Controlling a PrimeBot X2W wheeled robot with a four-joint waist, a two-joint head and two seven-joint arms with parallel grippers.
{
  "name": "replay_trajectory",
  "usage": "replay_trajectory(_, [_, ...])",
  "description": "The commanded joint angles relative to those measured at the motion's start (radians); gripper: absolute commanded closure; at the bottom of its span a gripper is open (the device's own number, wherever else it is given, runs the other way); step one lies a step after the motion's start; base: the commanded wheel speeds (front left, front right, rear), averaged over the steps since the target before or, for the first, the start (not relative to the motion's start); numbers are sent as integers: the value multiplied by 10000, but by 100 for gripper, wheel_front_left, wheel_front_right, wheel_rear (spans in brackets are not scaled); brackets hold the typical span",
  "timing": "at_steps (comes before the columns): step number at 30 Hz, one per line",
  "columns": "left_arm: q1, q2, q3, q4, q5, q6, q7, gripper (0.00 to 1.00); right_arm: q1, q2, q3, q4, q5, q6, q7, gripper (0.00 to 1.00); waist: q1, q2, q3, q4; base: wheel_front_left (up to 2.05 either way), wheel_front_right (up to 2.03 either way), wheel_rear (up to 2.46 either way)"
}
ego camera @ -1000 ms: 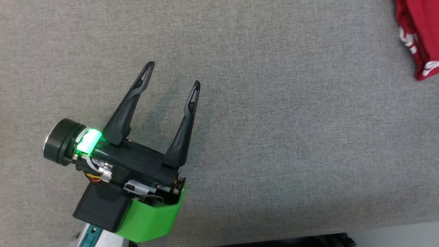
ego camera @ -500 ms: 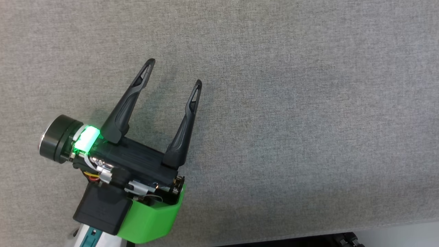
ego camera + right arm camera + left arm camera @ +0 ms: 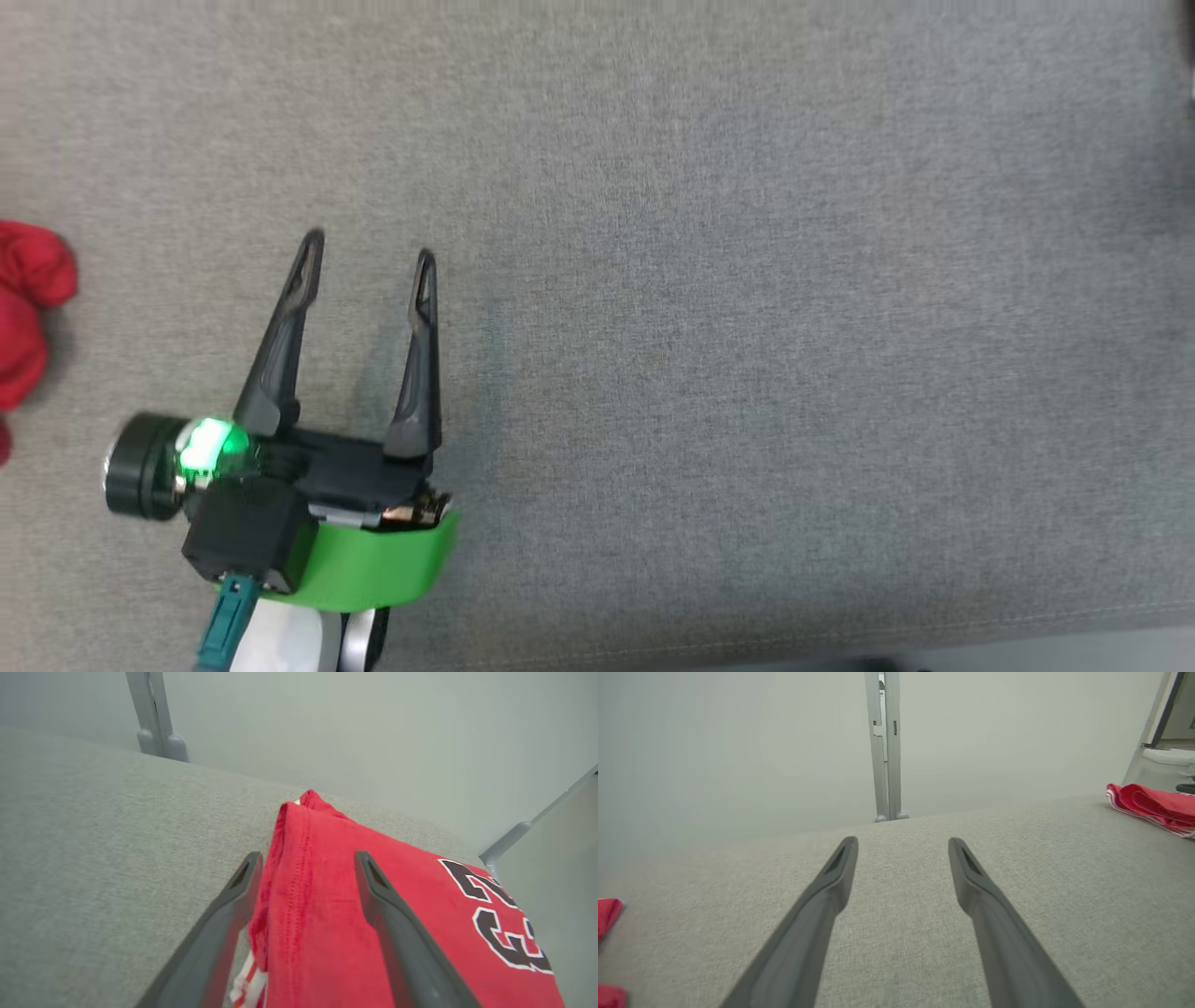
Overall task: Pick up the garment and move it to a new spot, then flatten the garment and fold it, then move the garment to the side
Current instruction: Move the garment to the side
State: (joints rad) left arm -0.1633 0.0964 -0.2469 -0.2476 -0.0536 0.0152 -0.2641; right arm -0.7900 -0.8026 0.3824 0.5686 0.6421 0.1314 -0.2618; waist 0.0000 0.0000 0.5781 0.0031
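My left hand hangs wide open and empty over the grey counter, toward the near edge. My right hand is spread just as wide and grips nothing. The folded red garment lies under and between its fingers, its fold running along one finger, with black numbers on top. From the left wrist I see that garment far off to the right. A crumpled red bundle lies at the counter's left.
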Motion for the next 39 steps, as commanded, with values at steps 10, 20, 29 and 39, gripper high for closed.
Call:
replay_trajectory(10, [1231,-371,889,1364,-920,148,1,0,3683,4419,-2656,-3092,-3283,-15,-31,0,0,0,-3321,273,0,0,0])
replay_trajectory(20, [2135,-434,1317,2114,-258,150,-1,0,6331,6760,-2856,-4482,-4831,-13,-32,0,0,0,-4647,122,0,0,0])
replay_trajectory(29, [2986,-447,1442,2538,-694,-108,1,0,7913,7263,-3074,-5240,-5387,-13,-32,0,0,0,-5586,51,0,0,0])
replay_trajectory(39, [3507,-450,1543,2576,-778,37,-1,0,8798,7450,-2949,-5201,-5540,-13,-33,0,0,0,-6093,-15,0,0,0])
